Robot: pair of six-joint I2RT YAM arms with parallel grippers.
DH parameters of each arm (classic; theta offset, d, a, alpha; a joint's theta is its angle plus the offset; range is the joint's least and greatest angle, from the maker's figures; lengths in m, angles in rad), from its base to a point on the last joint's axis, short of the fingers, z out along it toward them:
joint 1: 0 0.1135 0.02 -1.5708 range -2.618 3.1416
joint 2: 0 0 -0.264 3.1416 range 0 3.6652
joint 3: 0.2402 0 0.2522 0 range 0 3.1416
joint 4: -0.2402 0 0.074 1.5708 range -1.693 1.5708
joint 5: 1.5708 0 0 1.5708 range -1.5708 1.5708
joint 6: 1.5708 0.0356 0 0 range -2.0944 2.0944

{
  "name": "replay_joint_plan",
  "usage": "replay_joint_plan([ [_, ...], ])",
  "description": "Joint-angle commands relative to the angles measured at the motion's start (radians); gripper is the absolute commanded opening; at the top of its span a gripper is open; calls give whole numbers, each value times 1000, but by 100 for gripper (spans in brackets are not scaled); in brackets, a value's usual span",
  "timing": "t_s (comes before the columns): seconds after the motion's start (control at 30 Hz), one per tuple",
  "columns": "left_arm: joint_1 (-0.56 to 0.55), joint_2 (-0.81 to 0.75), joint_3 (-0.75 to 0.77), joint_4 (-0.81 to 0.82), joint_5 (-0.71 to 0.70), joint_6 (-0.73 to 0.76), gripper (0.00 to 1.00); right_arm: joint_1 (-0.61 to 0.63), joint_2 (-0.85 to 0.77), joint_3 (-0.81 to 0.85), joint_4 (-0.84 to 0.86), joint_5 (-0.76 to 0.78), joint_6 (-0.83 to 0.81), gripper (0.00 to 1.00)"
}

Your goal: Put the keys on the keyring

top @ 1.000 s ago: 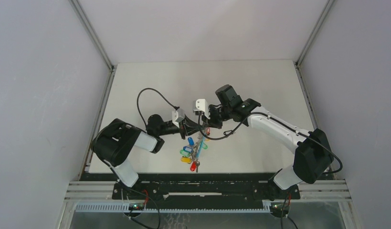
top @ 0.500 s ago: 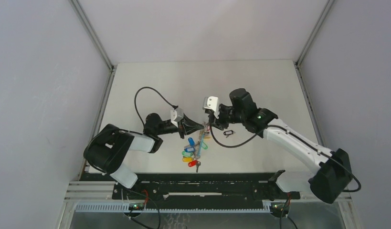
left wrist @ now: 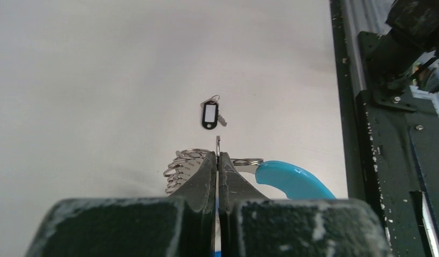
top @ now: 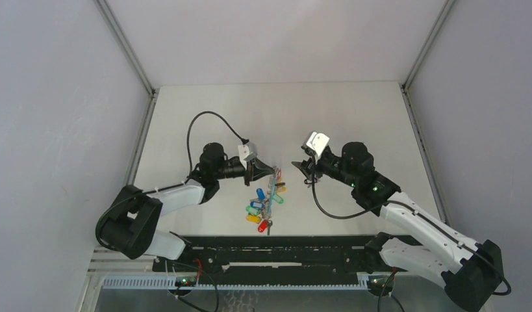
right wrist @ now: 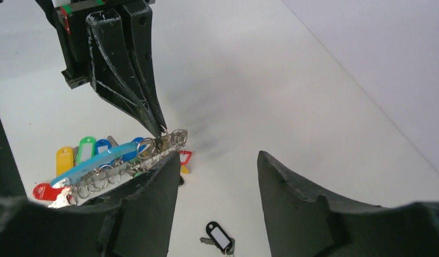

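Your right claw has backed off the keyring, jaws now apart; a black-tagged key lies just below them. Your left claw stays clamped on the keyring, keys strung beneath its tips, their heads hidden from its own camera.

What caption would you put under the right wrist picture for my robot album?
Left gripper pinches the keyring of colourful keys; open right gripper hovers by a loose black-tagged key.
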Motion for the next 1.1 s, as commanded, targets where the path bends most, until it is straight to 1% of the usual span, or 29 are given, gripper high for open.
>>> replay_joint_plan([
  [0.0, -25, -72, 93, -271, -73, 158, 0, -11, 13, 5, 110, 16, 79, 58],
  [0.1, -44, -94, 110, -369, -117, 236, 0, -34, 17, 1, 121, -42, 89, 59],
  [0.2, -59, -118, 112, -433, -155, 321, 0, -40, 23, -2, 120, -68, 92, 59],
  [0.27, -64, -136, 100, -442, -159, 364, 0, -41, 35, -2, 114, -97, 93, 56],
  [0.3, -68, -148, 90, -442, -160, 391, 0, -40, 44, -2, 113, -112, 87, 56],
  [0.4, -87, -187, 60, -444, -178, 468, 0, -48, 67, -1, 112, -148, 129, 59],
  [0.43, -92, -197, 55, -451, -185, 487, 0, -50, 71, -1, 100, -164, 124, 59],
  [0.5, -98, -212, 54, -468, -191, 512, 0, -50, 73, -1, 76, -181, 96, 62],
  [0.53, -98, -218, 54, -474, -191, 519, 0, -49, 73, -1, 63, -194, 82, 65],
  [0.57, -99, -226, 55, -479, -190, 527, 0, -48, 73, -1, 51, -205, 60, 86],
  [0.6, -99, -235, 55, -481, -189, 534, 0, -44, 74, 0, 42, -211, 45, 92],
  [0.63, -99, -243, 56, -484, -190, 543, 0, -42, 76, 1, 37, -215, 35, 93],
  [0.8, -99, -273, 79, -518, -188, 618, 0, -45, 90, 0, 41, -220, -6, 94],
  [1.0, -100, -264, 87, -537, -184, 676, 0, -52, 79, 0, 13, -184, 16, 95],
  [1.07, -99, -260, 93, -547, -167, 673, 0, -47, 82, -1, 14, -214, 1, 92],
])
